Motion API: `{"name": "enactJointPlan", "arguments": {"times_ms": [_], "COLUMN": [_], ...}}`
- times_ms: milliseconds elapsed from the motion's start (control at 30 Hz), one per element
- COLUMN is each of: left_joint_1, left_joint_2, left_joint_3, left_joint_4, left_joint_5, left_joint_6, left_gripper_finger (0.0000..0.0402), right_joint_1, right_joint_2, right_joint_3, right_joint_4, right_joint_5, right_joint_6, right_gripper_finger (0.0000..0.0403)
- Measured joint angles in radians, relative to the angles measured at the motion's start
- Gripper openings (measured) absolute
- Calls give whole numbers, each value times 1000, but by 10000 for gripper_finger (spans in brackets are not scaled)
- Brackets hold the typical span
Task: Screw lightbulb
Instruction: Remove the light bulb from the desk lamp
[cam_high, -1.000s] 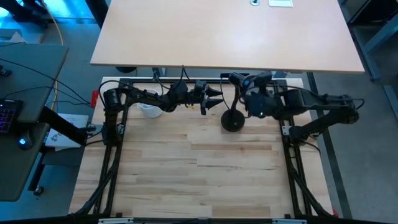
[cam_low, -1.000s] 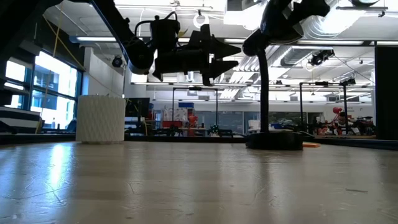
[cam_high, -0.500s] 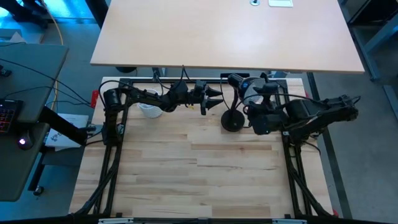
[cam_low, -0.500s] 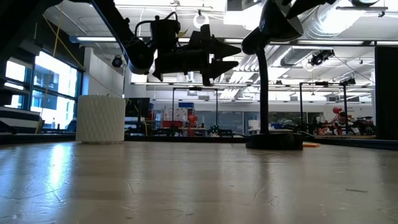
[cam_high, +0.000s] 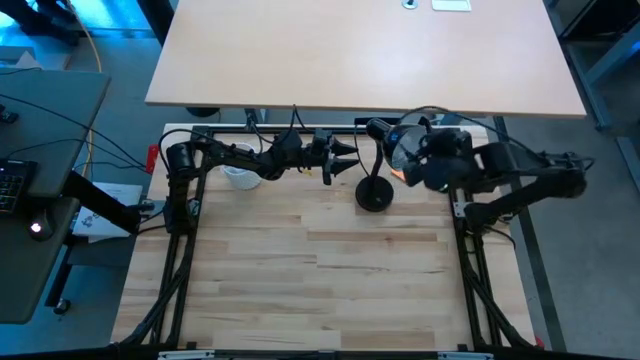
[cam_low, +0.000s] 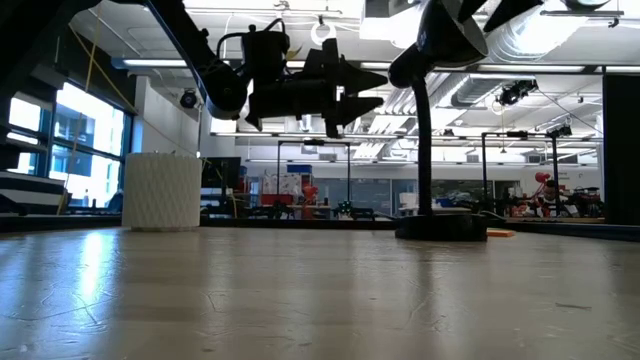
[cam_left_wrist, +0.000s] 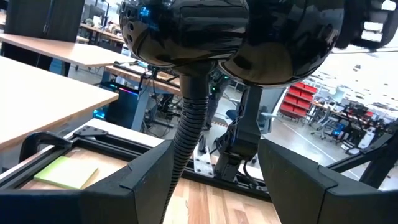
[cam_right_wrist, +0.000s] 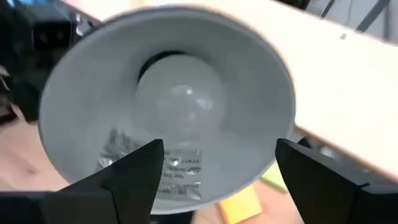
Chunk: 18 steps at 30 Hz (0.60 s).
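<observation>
A black desk lamp stands on its round base (cam_high: 374, 195) near the table's far edge. Its gooseneck (cam_left_wrist: 189, 124) rises to a glossy black shade (cam_left_wrist: 236, 31). The white frosted lightbulb (cam_right_wrist: 180, 93) sits deep inside the shade's pale inner cone (cam_right_wrist: 249, 93). My right gripper (cam_right_wrist: 219, 146) is open in front of the shade's mouth, one finger on either side and short of the bulb. My left gripper (cam_left_wrist: 214, 149) reaches in level from the table's left. It is open, with the gooseneck just beyond its fingertips. My left gripper stands short of the lamp's gooseneck (cam_left_wrist: 185, 140), which is much narrower than the gap between the fingers. The neck stands a little way beyond the fingertips, touching neither finger. The fingers come level from the table's left and stop short of the upright neck.
A white ribbed cup (cam_low: 160, 190) stands at the far left of the table, beneath my left arm (cam_high: 250, 158). A large light desk (cam_high: 360, 50) lies beyond the far edge. The near half of the wooden table (cam_high: 320, 280) is bare boards.
My right gripper has rolled about its own pointing line in front of the lamp shade and shifted a little, ending slightly nearer the table's near edge. Its fingers have stayed apart. My left gripper and the lamp have kept still.
</observation>
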<state>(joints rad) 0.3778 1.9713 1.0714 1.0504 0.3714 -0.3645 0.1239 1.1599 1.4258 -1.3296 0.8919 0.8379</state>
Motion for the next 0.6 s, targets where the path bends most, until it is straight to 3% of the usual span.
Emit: {"name": "enactJointPlan", "arguments": {"times_ms": [267, 600], "left_joint_1": [0, -7], "left_joint_2": [0, 0], "left_joint_3": [0, 0], "left_joint_4": [1, 1], "left_joint_5": [-1, 6], "left_joint_6": [0, 2], "left_gripper_finger": [229, 229], "right_joint_1": [-63, -132], "right_joint_2": [-21, 13], "right_joint_3": [0, 0], "right_joint_4": [181, 125], "right_joint_5": [-168, -210], "right_joint_6": [-72, -152], "right_gripper_finger": [307, 307]}}
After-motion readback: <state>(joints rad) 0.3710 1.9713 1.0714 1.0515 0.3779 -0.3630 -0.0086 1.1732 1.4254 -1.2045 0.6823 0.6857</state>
